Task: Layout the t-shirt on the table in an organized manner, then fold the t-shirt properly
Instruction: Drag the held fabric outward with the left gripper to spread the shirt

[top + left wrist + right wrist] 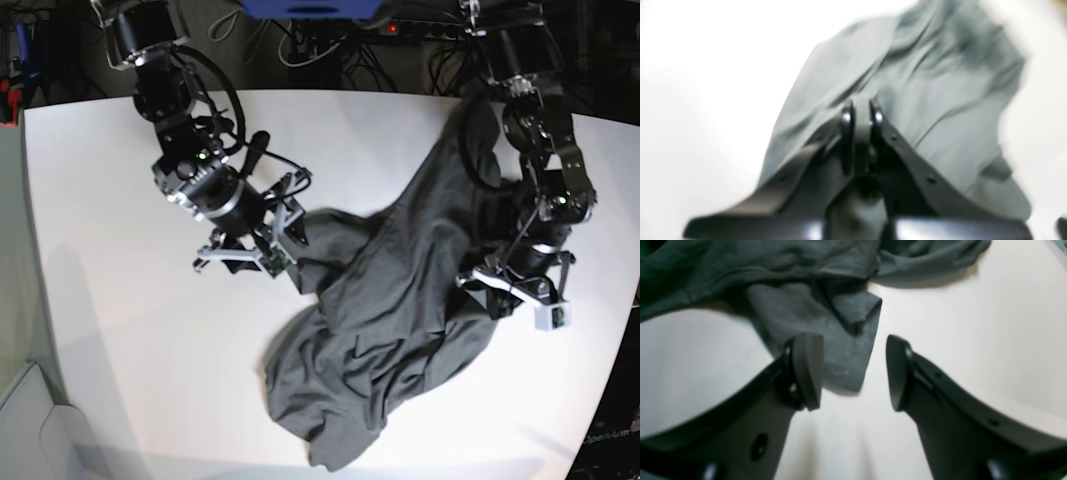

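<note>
The dark grey t-shirt lies crumpled across the right half of the white table, stretching from the far right edge down towards the front. My left gripper is shut on a raised fold of the t-shirt; in the base view the left gripper sits at the shirt's right side. My right gripper stands open well above the table, its fingertips on either side of a loose flap of the t-shirt. From the base camera, the right gripper is at the shirt's left edge.
Cables and a power strip run behind the table's back edge, with a blue object at the top. The table's curved left edge drops to a grey floor. Bare white tabletop lies to the left of the right gripper.
</note>
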### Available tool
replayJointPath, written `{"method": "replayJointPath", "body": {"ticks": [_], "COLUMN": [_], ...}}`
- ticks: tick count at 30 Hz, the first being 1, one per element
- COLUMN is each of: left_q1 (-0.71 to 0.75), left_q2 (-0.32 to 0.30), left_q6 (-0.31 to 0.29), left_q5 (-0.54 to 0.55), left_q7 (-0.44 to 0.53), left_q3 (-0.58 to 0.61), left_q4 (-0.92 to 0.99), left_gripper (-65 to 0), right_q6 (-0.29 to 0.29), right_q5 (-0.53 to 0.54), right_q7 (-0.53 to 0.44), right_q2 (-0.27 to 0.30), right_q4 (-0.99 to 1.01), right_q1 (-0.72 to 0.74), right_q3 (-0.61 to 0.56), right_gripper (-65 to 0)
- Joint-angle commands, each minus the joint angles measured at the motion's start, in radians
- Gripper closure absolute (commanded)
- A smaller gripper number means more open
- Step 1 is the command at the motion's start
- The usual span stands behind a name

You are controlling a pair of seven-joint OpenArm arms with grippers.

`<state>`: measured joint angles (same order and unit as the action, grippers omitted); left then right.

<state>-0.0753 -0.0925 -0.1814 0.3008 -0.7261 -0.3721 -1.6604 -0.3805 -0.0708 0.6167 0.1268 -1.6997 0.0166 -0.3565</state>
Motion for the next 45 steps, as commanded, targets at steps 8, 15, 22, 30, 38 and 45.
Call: {"method": "replayJointPath", "body": {"ticks": [8, 15, 22, 30, 38, 45], "left_q1": [-0.111, -0.179, -0.292, -0.318, -0.261, -0.14], "left_q2": [-0.155, -0.263, -0.344, -0.379, -0.296, -0.143], "left_q6": [-0.002, -0.008, -0.008, 0.001, -0.007, -0.007], "left_q5": [0.004, 0.005, 0.005, 0.004, 0.011, 0.004], "left_q7": [0.016, 0.027, 0.029, 0.17, -0.094, -0.102], "left_q3": [-0.155, -0.209, -0.206, -0.115, -0.103, -0.095], "left_q4": [0.108, 0.227, 0.355, 0.447, 0.311, 0.294], "left_gripper": [-0.6, -0.6, -0.6, -0.9, -1.0, -15.2], "right_q6": [0.002, 0.002, 0.002, 0.002, 0.002, 0.002], "right_q5": [0.004, 0.007, 0.006, 0.004, 0.004, 0.004], "right_q7": [-0.025, -0.025, -0.024, 0.035, 0.067, 0.068], "right_q2": [-0.002, -0.005, -0.005, -0.005, -0.003, -0.003], "right_q4": [-0.023, -0.023, -0.023, -0.038, -0.046, -0.044], "right_q1": [0.015, 0.015, 0.007, -0.004, 0.009, 0.021], "right_q3": [0.001, 0.001, 0.001, 0.001, 0.0, 0.001], "right_gripper": [-31.0, -31.0, -31.0, -31.0, -31.1, -31.1]}}
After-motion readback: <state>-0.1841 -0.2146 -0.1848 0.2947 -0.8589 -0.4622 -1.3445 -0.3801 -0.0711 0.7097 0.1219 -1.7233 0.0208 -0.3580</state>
